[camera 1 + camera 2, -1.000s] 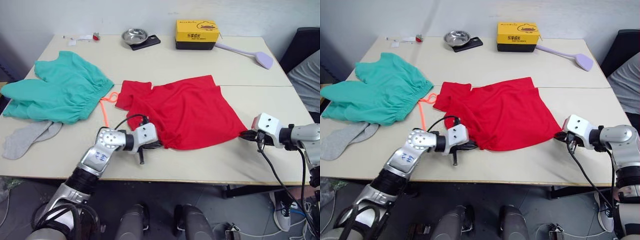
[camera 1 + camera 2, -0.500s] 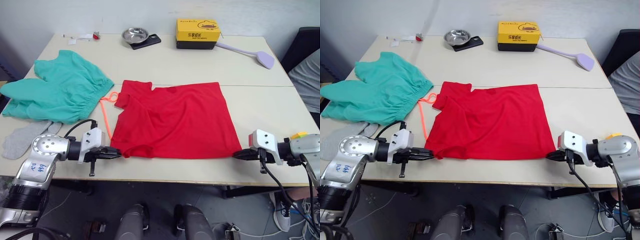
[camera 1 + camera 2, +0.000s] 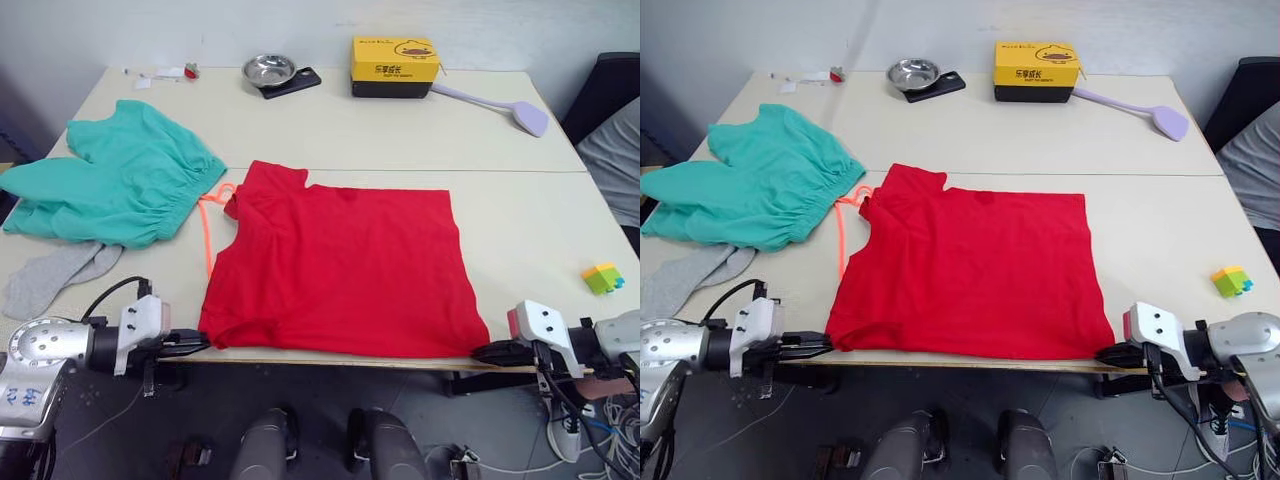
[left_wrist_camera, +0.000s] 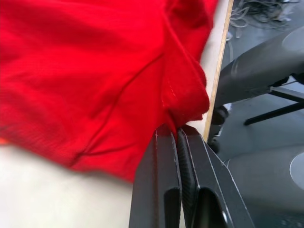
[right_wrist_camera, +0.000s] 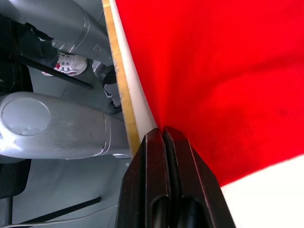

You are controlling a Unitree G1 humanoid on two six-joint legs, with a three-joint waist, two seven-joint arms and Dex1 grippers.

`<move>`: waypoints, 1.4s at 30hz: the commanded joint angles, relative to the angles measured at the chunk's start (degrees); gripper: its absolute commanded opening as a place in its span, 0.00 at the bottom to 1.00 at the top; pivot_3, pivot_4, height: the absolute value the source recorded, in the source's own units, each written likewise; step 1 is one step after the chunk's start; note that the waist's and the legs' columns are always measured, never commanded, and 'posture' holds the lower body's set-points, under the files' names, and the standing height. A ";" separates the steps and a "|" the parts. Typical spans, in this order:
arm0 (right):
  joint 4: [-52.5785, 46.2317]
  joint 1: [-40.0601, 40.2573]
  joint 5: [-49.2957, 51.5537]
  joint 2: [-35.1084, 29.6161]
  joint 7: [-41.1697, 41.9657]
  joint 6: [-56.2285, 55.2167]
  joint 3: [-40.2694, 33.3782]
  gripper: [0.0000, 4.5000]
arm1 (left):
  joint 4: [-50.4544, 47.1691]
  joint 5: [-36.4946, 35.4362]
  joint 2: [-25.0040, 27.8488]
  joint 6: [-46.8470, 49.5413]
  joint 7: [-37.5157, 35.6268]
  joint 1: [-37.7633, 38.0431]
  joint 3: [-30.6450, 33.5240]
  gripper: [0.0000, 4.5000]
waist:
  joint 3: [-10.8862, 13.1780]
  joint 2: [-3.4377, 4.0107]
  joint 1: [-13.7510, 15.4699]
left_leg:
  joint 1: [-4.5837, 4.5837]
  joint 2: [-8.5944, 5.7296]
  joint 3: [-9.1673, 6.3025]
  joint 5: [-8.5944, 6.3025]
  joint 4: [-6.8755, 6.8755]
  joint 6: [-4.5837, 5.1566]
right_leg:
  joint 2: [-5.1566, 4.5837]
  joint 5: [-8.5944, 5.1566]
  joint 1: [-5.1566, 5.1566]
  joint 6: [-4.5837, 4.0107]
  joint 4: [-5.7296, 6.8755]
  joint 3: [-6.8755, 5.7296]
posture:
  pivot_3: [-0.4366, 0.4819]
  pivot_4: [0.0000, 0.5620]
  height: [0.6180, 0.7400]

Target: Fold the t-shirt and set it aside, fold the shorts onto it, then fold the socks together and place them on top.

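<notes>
The red t-shirt lies spread flat across the table's front half, one side at the front edge. My left gripper is shut on the shirt's front left corner, and my right gripper is shut on the front right corner. The teal-green shorts sit bunched at the far left, with the orange drawstring trailing toward the shirt. The grey socks lie at the left edge, in front of the shorts.
At the back of the table stand a steel bowl on a dark scale, a yellow box and a lilac spatula. A small coloured block lies at the right. A person's grey sleeve shows at the far right.
Both grippers have pulled the shirt's corners toward the front edge and further apart, stretching it flat. The coloured block is now uncovered at the right.
</notes>
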 commanded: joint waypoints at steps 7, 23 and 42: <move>-3.08 4.53 4.03 -4.26 4.77 2.94 -2.91 0.00 | -6.94 -4.67 2.26 2.54 -2.26 6.80 4.81 0.00 | 0.01 0.00 0.04 | -0.02 0.01 0.01 -0.01 0.00 0.02 | 0.00 0.00 0.00 0.00 -0.02 0.00 | 0.48 0.27 1.00; -3.69 -3.37 8.45 -2.78 0.67 9.64 -3.11 0.00 | -4.74 -12.61 2.84 13.81 0.47 0.12 8.45 0.00 | 0.01 0.00 -0.02 | -0.24 0.05 0.06 0.00 0.04 -0.02 | 0.05 -0.03 -0.28 -0.05 0.08 0.00 | 0.48 0.27 1.00; -4.39 -3.68 8.71 -8.98 6.87 17.70 -0.13 0.00 | -8.25 -12.57 10.80 22.35 -7.22 1.48 4.02 0.00 | 0.01 0.02 -0.05 | -0.30 0.11 0.11 0.00 0.11 -0.07 | 0.08 0.02 -0.34 -0.11 0.07 0.04 | 0.48 0.27 1.00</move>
